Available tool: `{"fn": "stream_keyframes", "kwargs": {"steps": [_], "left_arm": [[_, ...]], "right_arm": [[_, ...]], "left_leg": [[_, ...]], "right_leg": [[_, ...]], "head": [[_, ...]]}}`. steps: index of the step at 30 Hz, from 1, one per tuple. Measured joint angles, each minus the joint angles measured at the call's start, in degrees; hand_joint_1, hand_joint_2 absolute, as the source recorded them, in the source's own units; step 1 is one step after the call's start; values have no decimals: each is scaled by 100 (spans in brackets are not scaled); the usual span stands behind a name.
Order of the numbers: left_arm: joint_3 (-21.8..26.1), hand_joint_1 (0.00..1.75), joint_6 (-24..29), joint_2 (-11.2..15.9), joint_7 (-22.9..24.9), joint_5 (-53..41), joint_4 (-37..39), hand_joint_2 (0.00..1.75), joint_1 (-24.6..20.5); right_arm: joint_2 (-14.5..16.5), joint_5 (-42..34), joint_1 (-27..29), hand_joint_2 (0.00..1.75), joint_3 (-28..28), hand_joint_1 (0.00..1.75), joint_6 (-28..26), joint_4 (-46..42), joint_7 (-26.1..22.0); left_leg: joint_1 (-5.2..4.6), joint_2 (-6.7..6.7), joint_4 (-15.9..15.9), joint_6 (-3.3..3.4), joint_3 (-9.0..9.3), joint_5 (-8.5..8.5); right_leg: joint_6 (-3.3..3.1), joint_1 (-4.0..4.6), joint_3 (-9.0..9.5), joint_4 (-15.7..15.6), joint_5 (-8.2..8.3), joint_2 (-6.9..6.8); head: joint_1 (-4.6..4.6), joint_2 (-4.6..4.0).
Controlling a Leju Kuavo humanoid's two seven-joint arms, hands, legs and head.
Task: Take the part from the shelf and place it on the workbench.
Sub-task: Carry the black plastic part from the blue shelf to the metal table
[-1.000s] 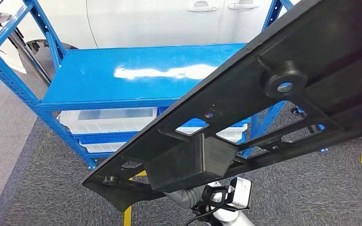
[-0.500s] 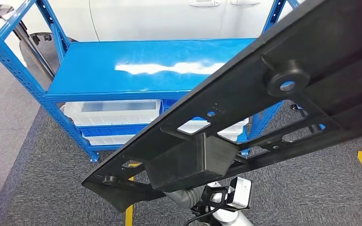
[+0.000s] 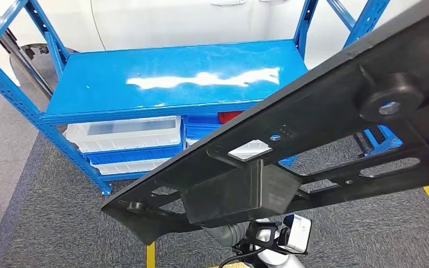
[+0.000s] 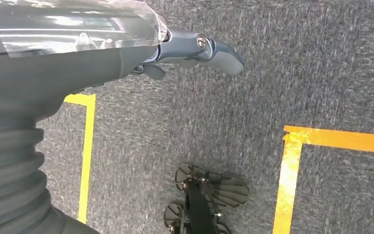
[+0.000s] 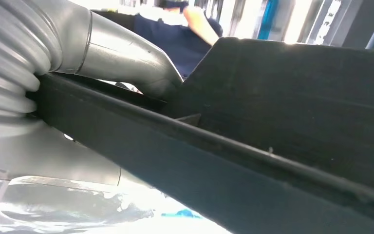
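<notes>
So left hand (image 4: 195, 48) hangs over the grey carpet (image 4: 272, 73), fingers loosely apart, nothing in it. Blue shelf (image 3: 173, 78) sits far left, clear bins (image 3: 125, 134) underneath. Long black plastic part (image 3: 313, 128) slants across near-right, right hand (image 5: 126, 58) gripping its edge.

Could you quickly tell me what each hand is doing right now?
Left hand: holds nothing, thumb out; the hand is open.
Right hand: holding the black part.

A car workshop or factory floor: blue steel racking (image 3: 162, 78) holding clear plastic bins (image 3: 124, 134), a white car body (image 3: 201, 22) behind, yellow floor tape (image 4: 292, 180) marking grey carpet (image 3: 50, 223).
</notes>
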Motion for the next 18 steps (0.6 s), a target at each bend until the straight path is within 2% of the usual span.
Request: {"fn": "stream_keyframes", "kwargs": {"steps": [1, 2, 4, 5, 6, 7, 8, 10, 11, 12, 14, 15, 16, 18], "left_arm": [[5, 0, 112, 3, 12, -27, 0, 175, -5], [9, 0, 243, 5, 24, -59, 0, 175, -4], [18, 0, 463, 5, 56, -108, 0, 175, 8], [22, 0, 521, 7, 69, -115, 0, 175, 14], [26, 0, 547, 8, 77, -118, 0, 175, 16], [27, 0, 538, 8, 84, -121, 0, 175, 15], [28, 0, 509, 7, 99, -125, 0, 175, 12], [27, 0, 400, 6, 162, -153, 0, 175, 9], [27, 0, 347, 6, 204, -180, 0, 175, 8], [26, 0, 309, 6, 242, -204, 0, 175, 8], [26, 0, 268, 2, 293, -230, 1, 175, -1], [26, 0, 262, -4, 304, -232, 1, 175, -12], [26, 0, 259, -10, 309, -233, 1, 175, -22], [26, 0, 258, -18, 314, -234, 2, 175, -26]], "right_arm": [[-2, 36, 1, 175, 1, 175, -96, -67, -1], [-5, 57, 2, 175, 2, 175, -176, -135, -2], [-19, 68, 8, 175, 5, 175, -258, -241, -4], [-29, 68, 16, 175, 6, 175, -271, -275, -4], [-39, 68, 25, 175, 7, 175, -282, -303, -3], [-49, 68, 33, 175, 8, 175, -303, -333, -2], [-59, 64, 37, 175, 10, 175, -328, -372, -1], [-84, 17, 22, 175, 8, 175, -353, -462, -1], [-96, -25, 2, 175, -3, 175, -336, -496, -2], [-109, -69, -21, 175, -20, 175, -309, -517, -3], [-137, -128, -54, 175, -68, 175, -261, -532, -3], [-154, -140, -61, 175, -91, 175, -251, -542, -2], [-169, -145, -73, 175, -111, 175, -247, -554, -2], [-193, -146, -104, 175, -136, 175, -244, -574, -2]], "left_leg": [[5, -40, 128, -30, -48, -103], [15, -98, 390, -59, -153, -274], [37, -186, 1174, -101, -479, -682], [47, -199, 1512, -117, -625, -802], [55, -204, 1662, -127, -690, -811], [64, -210, 1580, -131, -645, -705], [76, -236, 1269, -131, -493, -507], [105, -446, 440, -117, -97, -165], [113, -549, 167, -107, 29, -89], [114, -619, 44, -92, 81, -83], [107, -561, 27, -38, 77, -82], [112, -506, 13, 0, 76, -67], [119, -447, -5, 45, 75, -52], [116, -317, -27, 110, 67, -37]], "right_leg": [[-27, -19, 1, -23, 27, 43], [-48, -36, 2, -41, 50, 85], [-67, -38, -17, -37, 66, 178], [-68, -38, -26, -28, 69, 229], [-66, -40, -33, -15, 70, 284], [-58, -45, -37, 1, 68, 344], [-46, -51, -37, 19, 62, 406], [3, -59, -57, 67, 45, 530], [40, -61, -84, 88, 47, 590], [78, -65, -118, 102, 56, 646], [161, -74, -171, 102, 87, 753], [193, -74, -191, 124, 71, 727], [225, -70, -242, 223, -2, 636], [278, -74, -500, 776, -329, 367]], "head": [[0, 0], [0, 0], [0, 0], [0, 0], [0, 0], [0, 0], [0, 0], [0, 0], [-1, 0], [-1, 0], [-1, 0], [0, 0], [0, 0], [0, 0]]}}
